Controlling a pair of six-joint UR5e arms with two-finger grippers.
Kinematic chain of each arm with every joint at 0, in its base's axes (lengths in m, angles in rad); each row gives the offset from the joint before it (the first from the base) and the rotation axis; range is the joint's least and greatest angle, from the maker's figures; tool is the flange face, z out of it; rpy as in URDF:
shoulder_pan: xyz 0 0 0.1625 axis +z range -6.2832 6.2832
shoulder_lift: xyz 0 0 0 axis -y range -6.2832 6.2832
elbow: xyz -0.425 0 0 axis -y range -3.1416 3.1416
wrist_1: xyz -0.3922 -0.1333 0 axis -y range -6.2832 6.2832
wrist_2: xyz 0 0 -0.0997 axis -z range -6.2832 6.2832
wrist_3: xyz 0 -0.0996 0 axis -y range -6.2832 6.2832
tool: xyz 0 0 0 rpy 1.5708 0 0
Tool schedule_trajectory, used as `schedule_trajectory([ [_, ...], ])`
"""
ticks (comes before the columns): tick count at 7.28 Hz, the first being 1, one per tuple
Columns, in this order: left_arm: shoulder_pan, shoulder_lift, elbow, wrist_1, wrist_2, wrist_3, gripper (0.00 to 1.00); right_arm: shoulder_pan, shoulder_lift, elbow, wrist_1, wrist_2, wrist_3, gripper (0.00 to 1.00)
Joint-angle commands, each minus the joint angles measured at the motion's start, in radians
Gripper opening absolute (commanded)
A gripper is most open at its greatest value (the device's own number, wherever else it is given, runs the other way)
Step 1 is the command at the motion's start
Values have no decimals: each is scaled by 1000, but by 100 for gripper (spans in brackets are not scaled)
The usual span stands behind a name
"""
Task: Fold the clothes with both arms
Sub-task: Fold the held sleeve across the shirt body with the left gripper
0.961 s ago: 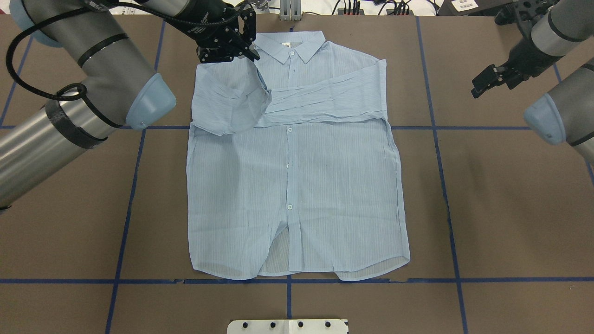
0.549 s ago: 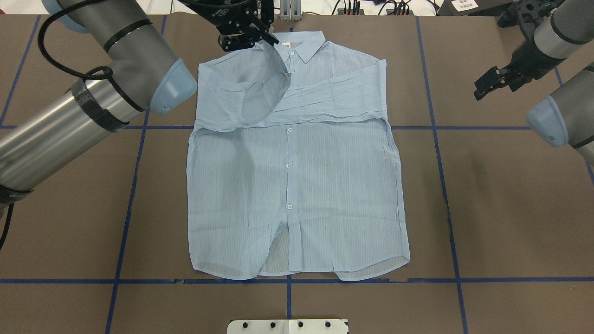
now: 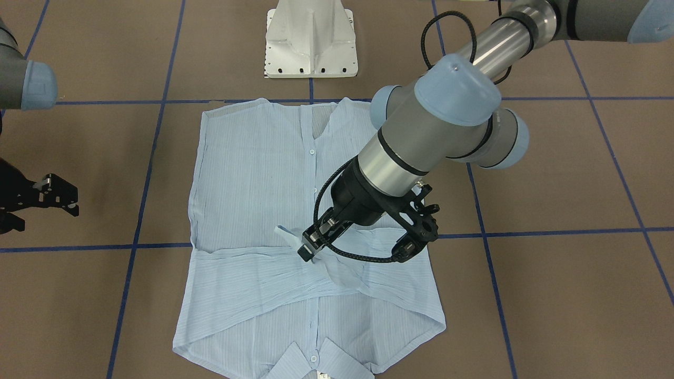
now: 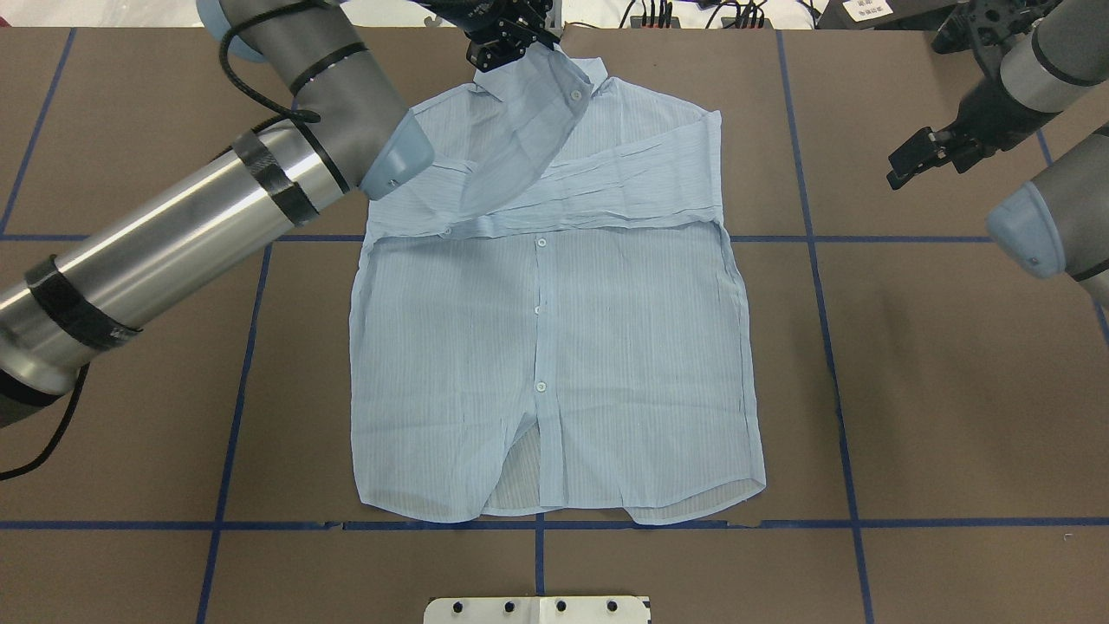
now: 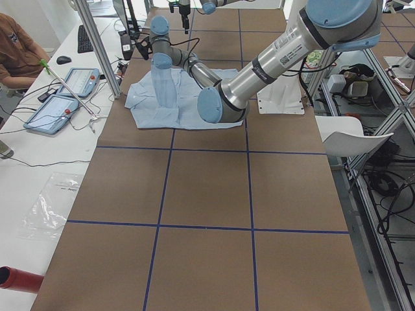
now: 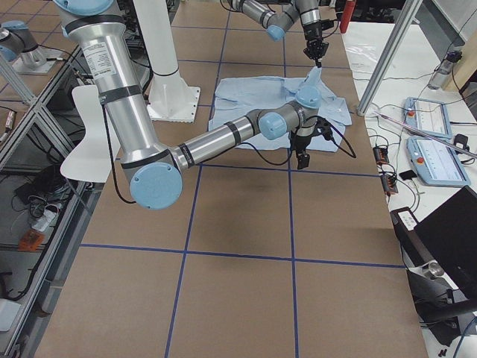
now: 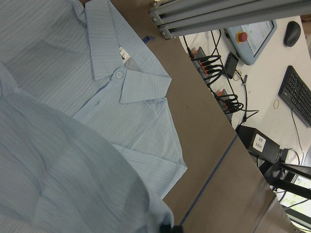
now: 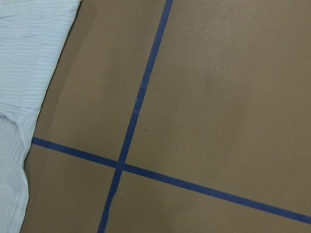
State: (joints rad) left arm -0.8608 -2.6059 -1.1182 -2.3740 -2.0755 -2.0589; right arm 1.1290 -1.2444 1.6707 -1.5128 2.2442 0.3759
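Folding is under way but far from finished. One shirt (image 4: 554,364) lies flat and button-side up on the brown table (image 4: 953,390), its collar (image 4: 593,82) at the far edge from the robot and its hem toward the base. One sleeve (image 4: 624,186) already lies across the chest in a creased band. The second sleeve (image 4: 520,130) is off the cloth, hanging from the left gripper (image 3: 310,250), whose jaws are pinched together on its end above the collar area. In the left wrist view the sheer fabric drapes over the lower part of the picture with the collar beyond it.

I judge this to be the second sleeve fold, about halfway through — the sleeve must come down across the chest over the first. After that the body remains: the sides look unfolded and the hem lies spread full width, so the lengthwise and crosswise folds are yet to be made.

The right gripper (image 4: 918,160) hangs over bare table well apart from the shirt, holding nothing, and its jaws appear to stand apart. Its wrist view shows only tape lines and a shirt edge.

By count: one shirt, two sleeves, one collar, two arms, two grippers, one white pedestal (image 3: 310,42). Three small buttons (image 4: 537,309) show on the placket below the folded sleeve.
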Motion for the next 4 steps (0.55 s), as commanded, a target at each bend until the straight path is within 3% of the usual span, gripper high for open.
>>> schedule_trajectory([
  [1,147,-32,49,-42,152,-3,0,-2,-6,-6,-1,-1,0,100],
  [2,213,-42,51,-42,213,-1,0,-2,-9,-9,-1,-3,0,100],
  [4,252,-39,52,-41,215,2,0,-2,-18,-12,-1,-5,0,100],
])
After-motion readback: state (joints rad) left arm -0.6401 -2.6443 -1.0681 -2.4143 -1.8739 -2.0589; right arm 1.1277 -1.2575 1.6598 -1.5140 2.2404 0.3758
